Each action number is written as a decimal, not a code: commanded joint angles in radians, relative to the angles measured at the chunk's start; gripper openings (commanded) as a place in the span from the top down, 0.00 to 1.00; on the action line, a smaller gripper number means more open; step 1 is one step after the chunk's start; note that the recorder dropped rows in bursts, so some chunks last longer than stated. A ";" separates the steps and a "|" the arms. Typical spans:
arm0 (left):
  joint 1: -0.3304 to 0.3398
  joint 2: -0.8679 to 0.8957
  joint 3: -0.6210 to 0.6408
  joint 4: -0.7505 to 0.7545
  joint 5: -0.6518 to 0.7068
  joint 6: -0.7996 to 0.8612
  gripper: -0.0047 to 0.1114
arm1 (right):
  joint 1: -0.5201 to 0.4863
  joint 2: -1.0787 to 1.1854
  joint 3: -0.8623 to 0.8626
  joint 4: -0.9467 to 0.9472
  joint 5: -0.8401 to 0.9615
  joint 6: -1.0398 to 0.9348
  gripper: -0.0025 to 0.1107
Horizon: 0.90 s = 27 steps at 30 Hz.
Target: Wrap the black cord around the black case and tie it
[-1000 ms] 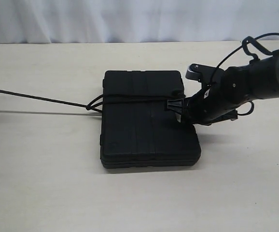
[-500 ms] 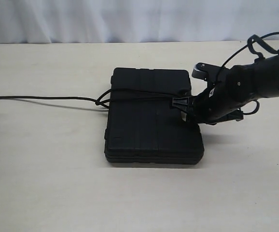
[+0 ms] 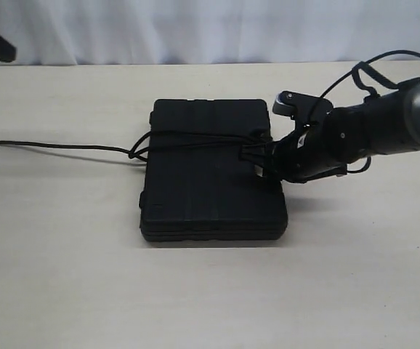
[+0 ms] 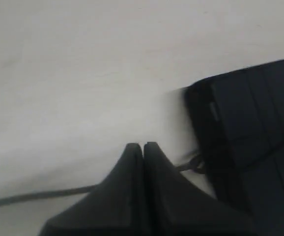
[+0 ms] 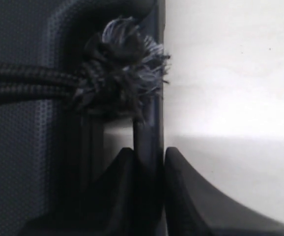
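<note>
Right claw (image 5: 149, 156) clamped on black case (image 5: 29, 162) handle rim; black cord (image 5: 29, 81) tuft just ahead. Left claw (image 4: 143, 146) pressed closed, empty.

Ribbed black case (image 3: 210, 196); braided black cord (image 3: 57, 147), grey-flecked tuft (image 5: 127, 64); beige table (image 3: 65, 276).

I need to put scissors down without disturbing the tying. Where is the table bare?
Bare table spans the exterior view's bottom, below the black case, plus the strip between case and white backdrop. Crowded: the black cord trails from the case's left side; the right gripper clamps its right edge.
</note>
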 commanded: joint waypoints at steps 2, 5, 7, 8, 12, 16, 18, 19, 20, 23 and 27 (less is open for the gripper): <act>-0.375 -0.123 -0.007 0.545 -0.128 -0.317 0.96 | -0.021 -0.010 -0.060 -0.055 0.052 0.006 0.62; -0.621 -0.186 0.024 0.928 -0.159 -0.546 0.96 | -0.026 -0.039 -0.146 -0.283 0.374 0.002 0.50; -0.868 -0.232 0.131 1.443 -0.185 -0.944 0.96 | -0.026 -0.090 -0.220 -0.413 0.678 -0.030 0.54; -0.916 -0.242 0.159 1.500 -0.182 -0.978 0.96 | -0.026 -0.112 -0.224 -0.420 0.745 -0.062 0.61; -1.059 -0.337 0.209 1.444 -0.153 -1.008 0.96 | -0.026 -0.263 -0.164 -0.484 0.871 -0.142 0.94; -1.106 -0.541 0.238 1.270 -0.132 -0.974 0.96 | -0.026 -0.405 -0.050 -0.447 0.816 -0.147 0.94; -1.108 -0.662 0.315 1.201 -0.251 -0.974 0.96 | -0.026 -0.475 0.003 -0.391 0.758 -0.149 0.94; -1.108 -0.713 0.368 1.173 -0.319 -0.974 0.96 | -0.024 -0.512 0.025 -0.363 0.729 -0.149 0.94; -1.108 -0.778 0.430 1.142 -0.415 -0.974 0.96 | -0.024 -0.550 0.056 -0.324 0.686 -0.149 0.94; -1.108 -0.940 0.619 1.125 -0.707 -0.976 0.96 | -0.024 -0.668 0.154 -0.278 0.544 -0.149 0.94; -1.108 -1.075 0.865 1.190 -1.054 -0.974 0.96 | -0.024 -0.864 0.318 -0.306 0.214 -0.096 0.94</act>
